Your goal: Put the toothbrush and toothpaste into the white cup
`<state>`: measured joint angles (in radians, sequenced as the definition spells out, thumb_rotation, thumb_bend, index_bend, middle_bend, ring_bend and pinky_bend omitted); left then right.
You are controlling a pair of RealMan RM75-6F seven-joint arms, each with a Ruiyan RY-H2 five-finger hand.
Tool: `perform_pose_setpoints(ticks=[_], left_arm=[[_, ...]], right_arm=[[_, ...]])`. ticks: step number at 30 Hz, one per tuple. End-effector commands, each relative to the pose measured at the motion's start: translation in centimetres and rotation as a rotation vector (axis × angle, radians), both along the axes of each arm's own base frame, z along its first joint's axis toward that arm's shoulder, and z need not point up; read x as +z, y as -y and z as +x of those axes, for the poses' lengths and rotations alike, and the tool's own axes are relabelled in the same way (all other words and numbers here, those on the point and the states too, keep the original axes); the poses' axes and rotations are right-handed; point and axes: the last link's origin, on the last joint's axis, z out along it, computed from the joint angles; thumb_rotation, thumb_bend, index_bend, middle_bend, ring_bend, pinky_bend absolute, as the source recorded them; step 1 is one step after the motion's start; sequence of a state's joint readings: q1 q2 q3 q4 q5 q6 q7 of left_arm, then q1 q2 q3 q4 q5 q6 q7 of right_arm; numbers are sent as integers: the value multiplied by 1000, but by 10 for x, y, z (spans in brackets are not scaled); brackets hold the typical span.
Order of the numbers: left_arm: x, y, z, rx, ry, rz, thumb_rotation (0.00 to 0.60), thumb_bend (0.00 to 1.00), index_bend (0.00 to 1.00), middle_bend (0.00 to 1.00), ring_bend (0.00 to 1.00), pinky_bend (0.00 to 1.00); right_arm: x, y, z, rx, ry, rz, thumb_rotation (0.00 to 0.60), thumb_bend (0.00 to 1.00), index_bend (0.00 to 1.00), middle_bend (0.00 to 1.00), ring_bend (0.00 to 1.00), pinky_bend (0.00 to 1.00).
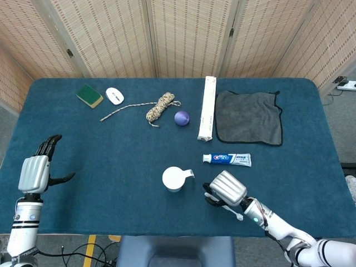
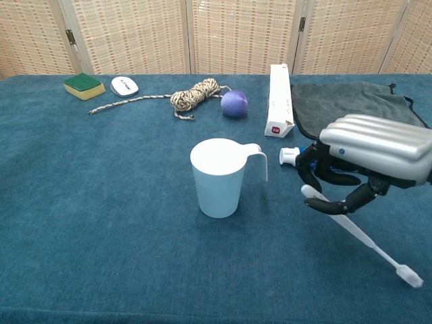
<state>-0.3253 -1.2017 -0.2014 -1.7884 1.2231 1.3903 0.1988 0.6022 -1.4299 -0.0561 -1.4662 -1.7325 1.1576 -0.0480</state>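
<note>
Gripping the toothbrush (image 2: 358,233) aslant beside the white cup (image 2: 217,177), right robot hand (image 2: 368,156); left robot hand (image 1: 38,167) released.

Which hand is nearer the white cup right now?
Right. The right hand, holding the toothbrush, is just beside the white cup on its handle side. The left hand is far off at the table's opposite edge, holding nothing.

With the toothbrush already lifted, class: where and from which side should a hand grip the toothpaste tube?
Grip the toothpaste across its flat middle, coming from above: it lies flat on the table, capped end toward the white cup, with bare cloth along both long sides.
</note>
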Motion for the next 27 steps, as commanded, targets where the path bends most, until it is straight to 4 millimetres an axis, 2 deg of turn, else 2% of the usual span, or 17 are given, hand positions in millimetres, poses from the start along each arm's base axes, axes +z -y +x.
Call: perform_pose_setpoints(ticks=[1, 10, 21, 27], left_arm=[[0, 0, 0, -1, 0, -1, 600, 120, 119, 148, 189, 445], [-3, -2, 2, -8, -2, -11, 600, 120, 117, 148, 189, 445], [-3, -5, 2, -9, -4, -15, 600, 120, 117, 148, 189, 445], [-5, -3, 1, -12, -7, -21, 600, 120, 117, 148, 189, 445]], right_arm=[[7, -1, 0, -19, 60, -27, 600, 357, 634, 918, 1000, 984], [23, 3, -7, -85, 224, -127, 600, 356, 634, 915, 1000, 984], [20, 10, -8, -157, 423, -188, 600, 356, 634, 915, 1000, 984], [22, 4, -21, -190, 503, -221, 600, 357, 634, 915, 1000, 984]])
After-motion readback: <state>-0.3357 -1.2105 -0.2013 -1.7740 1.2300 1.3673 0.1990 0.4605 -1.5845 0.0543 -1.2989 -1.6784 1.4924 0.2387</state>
